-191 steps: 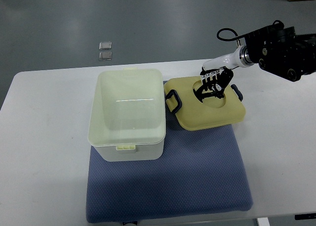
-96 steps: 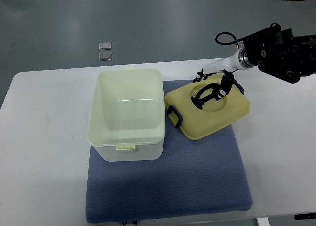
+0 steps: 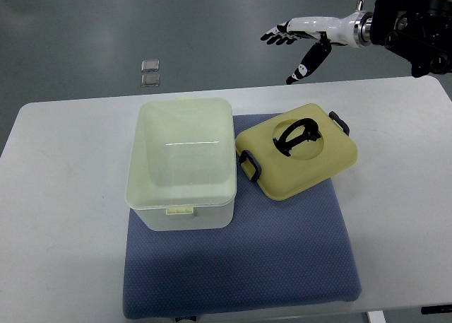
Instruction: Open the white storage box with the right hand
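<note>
On the white table (image 3: 63, 217), a blue mat (image 3: 240, 266) is carrying the white storage box (image 3: 182, 164), which is standing open and, as far as I can see, empty. Its pale yellow lid (image 3: 300, 160) is lying beside it on the mat, near the box's right wall, black handle (image 3: 295, 136) facing up. I am holding the right hand (image 3: 300, 42) high above the table's far edge, fingers spread, gripping nothing. By my reading the opening is done; the careful finish is lifting clear without brushing the lid, so it is not sliding off the mat.
</note>
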`<state>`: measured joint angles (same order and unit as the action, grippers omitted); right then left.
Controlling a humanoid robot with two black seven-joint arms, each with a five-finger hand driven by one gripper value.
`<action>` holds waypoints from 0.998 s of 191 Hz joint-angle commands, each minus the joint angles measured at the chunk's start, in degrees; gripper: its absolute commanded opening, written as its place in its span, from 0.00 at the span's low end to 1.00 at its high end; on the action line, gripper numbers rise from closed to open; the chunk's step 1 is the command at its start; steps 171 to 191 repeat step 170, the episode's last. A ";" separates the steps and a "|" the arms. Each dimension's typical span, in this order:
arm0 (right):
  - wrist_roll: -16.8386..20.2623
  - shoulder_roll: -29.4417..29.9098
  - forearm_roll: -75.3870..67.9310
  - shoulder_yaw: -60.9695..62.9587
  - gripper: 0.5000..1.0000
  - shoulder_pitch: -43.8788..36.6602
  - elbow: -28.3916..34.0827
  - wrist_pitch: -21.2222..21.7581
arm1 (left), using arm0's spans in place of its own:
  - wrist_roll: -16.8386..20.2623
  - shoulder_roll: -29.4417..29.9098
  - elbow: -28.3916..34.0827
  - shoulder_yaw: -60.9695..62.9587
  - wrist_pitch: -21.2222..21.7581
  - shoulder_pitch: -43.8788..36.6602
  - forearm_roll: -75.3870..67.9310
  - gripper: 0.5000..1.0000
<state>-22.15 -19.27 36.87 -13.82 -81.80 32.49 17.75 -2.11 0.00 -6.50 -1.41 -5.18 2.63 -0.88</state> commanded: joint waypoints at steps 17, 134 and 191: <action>0.00 1.78 -13.06 20.94 0.79 12.11 -1.03 -13.18 | 0.00 0.00 0.00 0.00 0.00 0.00 0.00 1.00; -0.70 9.43 -21.05 45.73 0.83 30.74 -1.03 -14.94 | 0.00 0.00 0.00 0.00 0.00 0.00 0.00 1.00; -0.61 9.34 -21.05 45.99 0.86 31.00 -0.94 -14.67 | 0.00 0.00 0.00 0.00 0.00 0.00 0.00 1.00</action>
